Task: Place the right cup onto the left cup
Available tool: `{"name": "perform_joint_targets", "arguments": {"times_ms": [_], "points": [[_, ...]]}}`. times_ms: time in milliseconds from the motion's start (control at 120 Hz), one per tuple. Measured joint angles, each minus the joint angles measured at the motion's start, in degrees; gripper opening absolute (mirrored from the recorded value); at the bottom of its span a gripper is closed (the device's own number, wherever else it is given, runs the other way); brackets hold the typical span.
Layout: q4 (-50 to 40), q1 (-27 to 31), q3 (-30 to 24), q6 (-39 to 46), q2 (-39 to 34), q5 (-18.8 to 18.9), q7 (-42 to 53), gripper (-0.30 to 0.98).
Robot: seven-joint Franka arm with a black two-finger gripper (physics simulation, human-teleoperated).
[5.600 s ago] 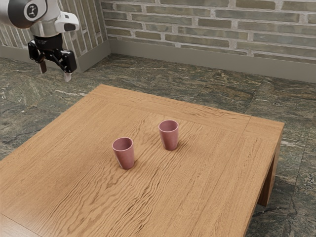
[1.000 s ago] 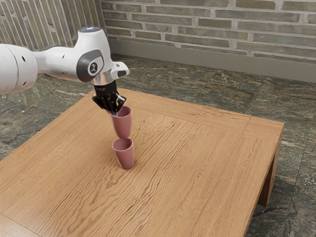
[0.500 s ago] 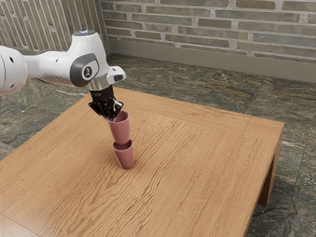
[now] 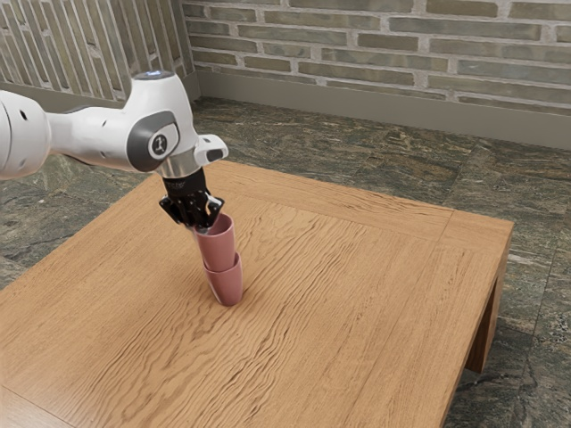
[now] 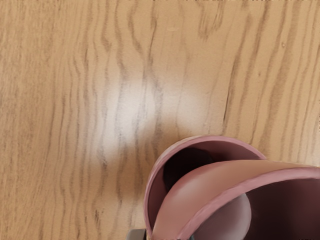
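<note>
The pincer [image 4: 206, 228] is clamped on the wall of the upper cup [image 4: 219, 246] near its rim. That cup's narrow lower end sits inside the mouth of the lower cup [image 4: 227, 287], with most of its body above the lower rim. In the wrist view a pale round inner base [image 5: 224, 220] shows down in the upper cup, and a dark gap opens between its outer wall and one side of the lower cup's rim. The lower cup stands upright on the wooden surface [image 4: 357, 312], well apart from the far edge and the edge at the exterior view's right, with wide wood grain stretching out toward both.
</note>
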Motion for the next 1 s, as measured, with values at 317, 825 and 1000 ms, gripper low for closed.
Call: {"name": "perform_joint_targets", "arguments": {"times_ms": [317,825,1000], "points": [[0.0,-0.3,-0.1,0.4,-2.5,0.7,-0.2,0.52],[7.6,-2.8,0.5,-5.8,-5.9,5.2,2.5,0.67],[9.2,-2.7,0.5,-11.0,-8.4,6.7,3.9,0.68]]}}
